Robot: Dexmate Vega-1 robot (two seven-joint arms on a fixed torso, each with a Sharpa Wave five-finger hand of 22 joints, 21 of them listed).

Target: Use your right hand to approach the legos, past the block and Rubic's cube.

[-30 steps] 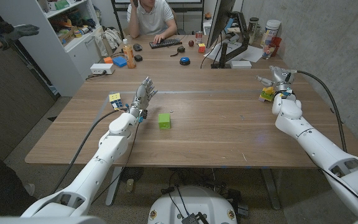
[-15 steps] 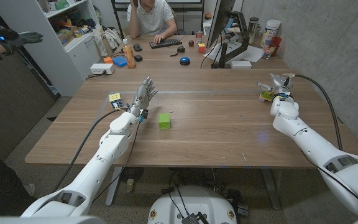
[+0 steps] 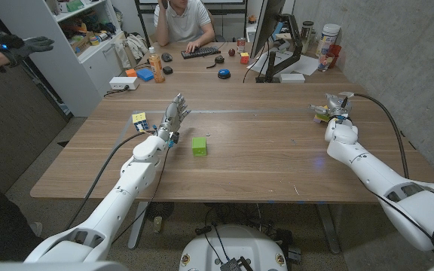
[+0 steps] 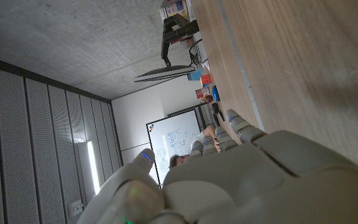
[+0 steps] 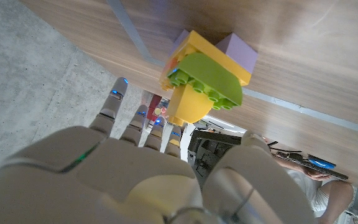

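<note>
Legos (image 5: 205, 78) sit just beyond the fingertips of our right hand (image 3: 336, 106), a stack of yellow, green and purple bricks on the table's (image 3: 262, 162) far right side. Our fingers are spread and hold nothing, and we cannot tell whether they touch the bricks. Well apart, our left hand (image 3: 173, 114) stands with fingers apart, with the green block (image 3: 199, 146) beside it and the cube (image 3: 139, 118) near.
</note>
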